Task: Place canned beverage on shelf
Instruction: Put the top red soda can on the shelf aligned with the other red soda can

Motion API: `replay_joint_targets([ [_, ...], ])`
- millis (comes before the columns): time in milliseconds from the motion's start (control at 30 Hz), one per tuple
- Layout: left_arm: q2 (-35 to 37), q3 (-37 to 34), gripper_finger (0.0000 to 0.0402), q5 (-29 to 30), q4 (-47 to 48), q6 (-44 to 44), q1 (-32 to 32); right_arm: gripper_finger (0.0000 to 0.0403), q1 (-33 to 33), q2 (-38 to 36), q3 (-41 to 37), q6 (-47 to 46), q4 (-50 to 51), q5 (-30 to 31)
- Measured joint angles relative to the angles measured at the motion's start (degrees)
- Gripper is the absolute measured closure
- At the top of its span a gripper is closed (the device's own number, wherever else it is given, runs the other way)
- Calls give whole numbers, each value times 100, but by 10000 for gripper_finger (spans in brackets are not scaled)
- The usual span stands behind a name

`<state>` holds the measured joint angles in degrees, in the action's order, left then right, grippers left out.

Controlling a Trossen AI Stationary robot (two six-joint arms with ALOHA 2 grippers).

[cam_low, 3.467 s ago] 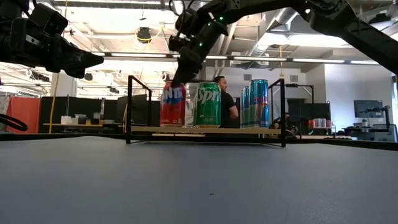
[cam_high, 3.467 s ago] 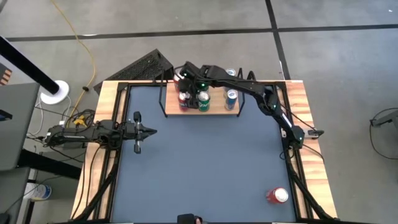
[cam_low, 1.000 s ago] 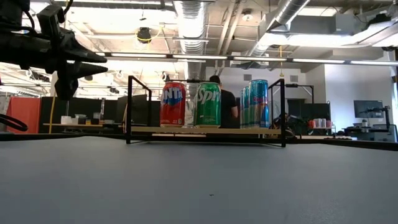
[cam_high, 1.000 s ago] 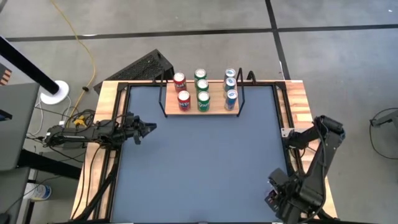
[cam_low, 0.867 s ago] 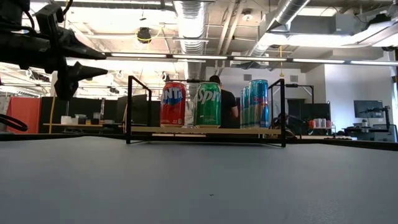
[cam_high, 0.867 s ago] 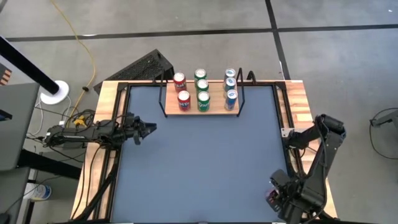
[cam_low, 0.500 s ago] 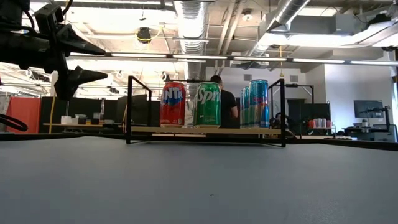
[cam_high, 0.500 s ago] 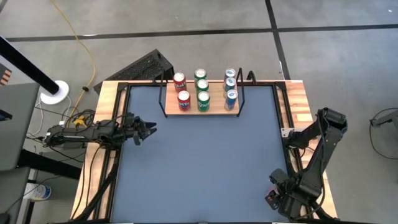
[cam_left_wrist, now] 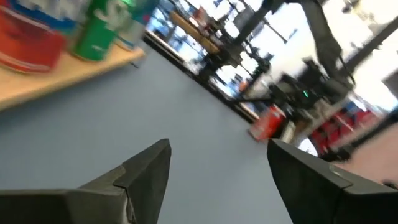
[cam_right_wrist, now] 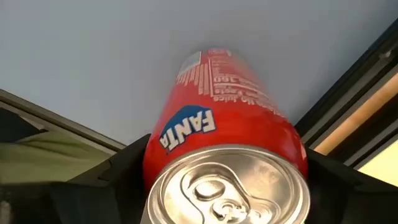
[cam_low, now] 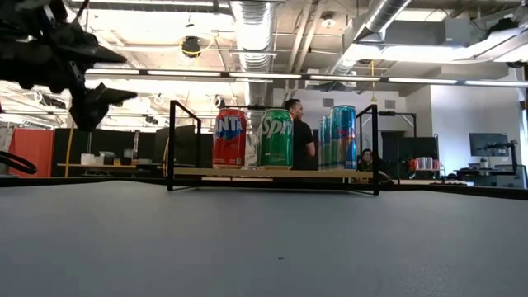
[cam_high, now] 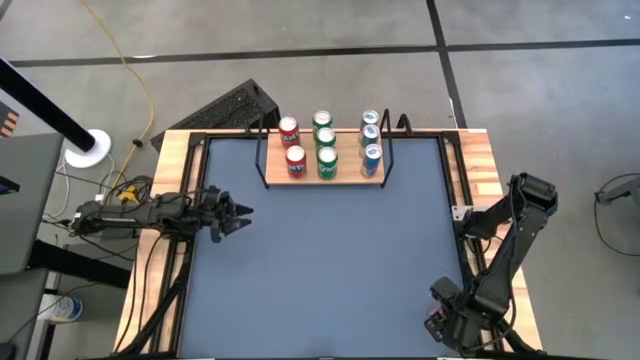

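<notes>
Fanta can [cam_right_wrist: 227, 168] fills the right wrist view between the right gripper's [cam_right_wrist: 227, 186] spread fingers, grip unclear; overhead hides it. Left gripper [cam_high: 238, 213] gapes empty.

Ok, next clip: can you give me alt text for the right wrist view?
A red Fanta can fills the view, its silver top nearest the camera, between the right end effector's two dark fingers on either side. It stands on the blue-grey tabletop, near the table's edge.

Red can [cam_right_wrist: 227, 162] cut off by frame edge; shelf cans [cam_left_wrist: 93, 31] blurred in left wrist view.
</notes>
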<state>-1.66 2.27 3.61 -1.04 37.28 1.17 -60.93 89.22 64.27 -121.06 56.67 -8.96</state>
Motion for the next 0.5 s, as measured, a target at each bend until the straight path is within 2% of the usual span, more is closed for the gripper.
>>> replay_joint_targets([
  [100,-114,356,158,-11,185,-286,0,79,-5,-1,4,-2,-70,-82],
  [233,-627,870,177,201,647,-663,0,97,-4,-3,7,-4,-54,-61],
  [367,-1479,1444,196,277,1018,-934,0,116,29,-4,11,-4,-27,-38],
  [500,-2550,2118,212,512,1504,-1337,-2,118,33,-5,11,-5,3,45],
])
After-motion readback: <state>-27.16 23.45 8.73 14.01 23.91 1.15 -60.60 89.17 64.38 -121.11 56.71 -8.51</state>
